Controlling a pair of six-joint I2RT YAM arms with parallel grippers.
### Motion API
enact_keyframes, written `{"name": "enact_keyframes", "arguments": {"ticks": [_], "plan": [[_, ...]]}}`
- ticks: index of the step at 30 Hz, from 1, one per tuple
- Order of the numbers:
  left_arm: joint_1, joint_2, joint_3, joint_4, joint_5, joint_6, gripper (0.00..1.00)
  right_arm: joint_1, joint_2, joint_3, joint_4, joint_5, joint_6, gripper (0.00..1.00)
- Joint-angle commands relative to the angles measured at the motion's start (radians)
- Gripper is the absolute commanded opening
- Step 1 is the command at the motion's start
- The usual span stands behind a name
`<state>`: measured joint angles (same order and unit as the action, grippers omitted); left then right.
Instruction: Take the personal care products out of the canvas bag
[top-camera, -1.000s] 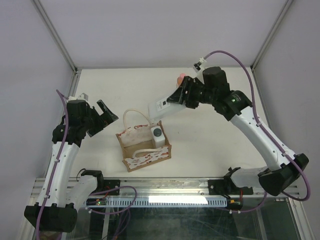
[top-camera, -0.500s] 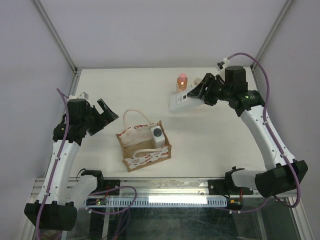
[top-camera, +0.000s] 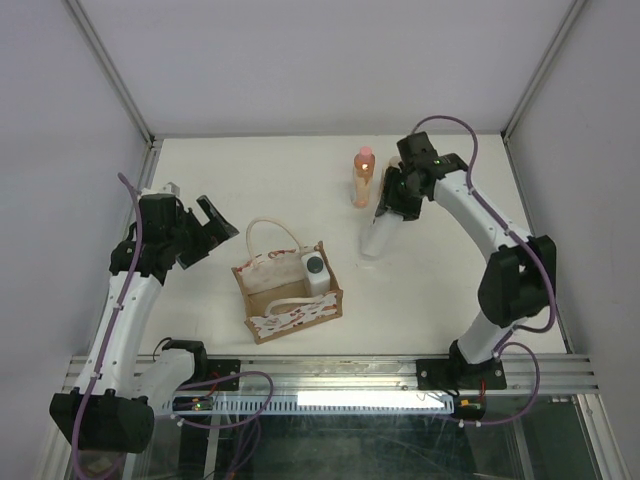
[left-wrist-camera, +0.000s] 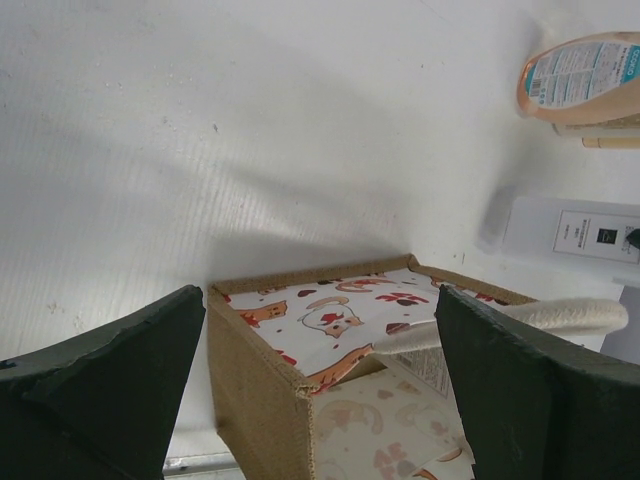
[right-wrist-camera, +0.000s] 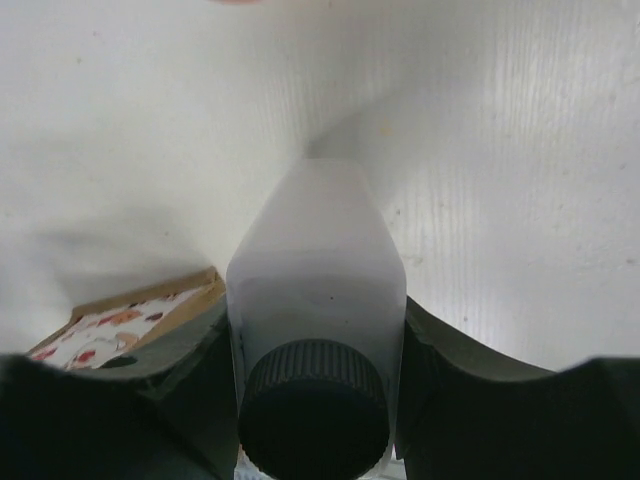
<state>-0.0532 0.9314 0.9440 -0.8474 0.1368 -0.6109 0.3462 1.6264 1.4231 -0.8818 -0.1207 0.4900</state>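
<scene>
The canvas bag (top-camera: 262, 279) stands near the table's middle with one white bottle with a dark grey cap (top-camera: 315, 272) inside it. My right gripper (top-camera: 388, 203) is shut on the second white bottle (top-camera: 374, 239) and holds it tilted, base down toward the table, right of the bag. In the right wrist view that bottle (right-wrist-camera: 315, 250) fills the space between the jaws of the gripper (right-wrist-camera: 316, 335). The orange bottle with a pink cap (top-camera: 364, 176) stands just behind. The beige bottle (left-wrist-camera: 612, 135) shows in the left wrist view and, partly hidden, in the top external view. My left gripper (top-camera: 207, 233) is open and empty, left of the bag (left-wrist-camera: 330, 310).
The bag's cream rope handles (top-camera: 270, 232) stick up over its opening. The enclosure's white walls and metal frame posts (top-camera: 150, 140) bound the table at the back and sides. The arm bases stand along the near rail (top-camera: 340, 372).
My right arm carried the white bottle from above the bag to the right and lowered it beside the orange bottle, turning it base-down. The left arm stayed put.
</scene>
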Motion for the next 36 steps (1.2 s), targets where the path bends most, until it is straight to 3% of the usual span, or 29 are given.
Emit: {"name": "enact_keyframes", "arguments": {"ticks": [1, 16, 22, 25, 27, 32, 36], "plan": [[-0.007, 0.022, 0.041, 0.064, 0.006, 0.000, 0.99, 0.073, 0.100, 0.261, -0.049, 0.211, -0.020, 0.00], [-0.008, 0.060, 0.060, 0.074, -0.011, 0.005, 0.99, 0.192, 0.308, 0.465, -0.089, 0.444, -0.070, 0.00], [-0.007, 0.048, 0.046, 0.076, -0.017, -0.007, 0.99, 0.202, 0.294, 0.408, -0.062, 0.459, -0.056, 0.10], [-0.008, 0.055, 0.052, 0.076, -0.015, -0.004, 0.99, 0.202, 0.272, 0.355, -0.012, 0.444, -0.063, 0.19], [-0.007, 0.059, 0.062, 0.076, -0.017, -0.004, 0.99, 0.201, 0.275, 0.346, -0.003, 0.432, -0.068, 0.33], [-0.007, 0.049, 0.068, 0.075, -0.023, -0.002, 0.99, 0.202, 0.281, 0.349, -0.004, 0.407, -0.080, 0.57], [-0.008, 0.023, 0.054, 0.069, -0.021, -0.006, 0.99, 0.201, 0.266, 0.353, -0.010, 0.409, -0.100, 0.68]]}}
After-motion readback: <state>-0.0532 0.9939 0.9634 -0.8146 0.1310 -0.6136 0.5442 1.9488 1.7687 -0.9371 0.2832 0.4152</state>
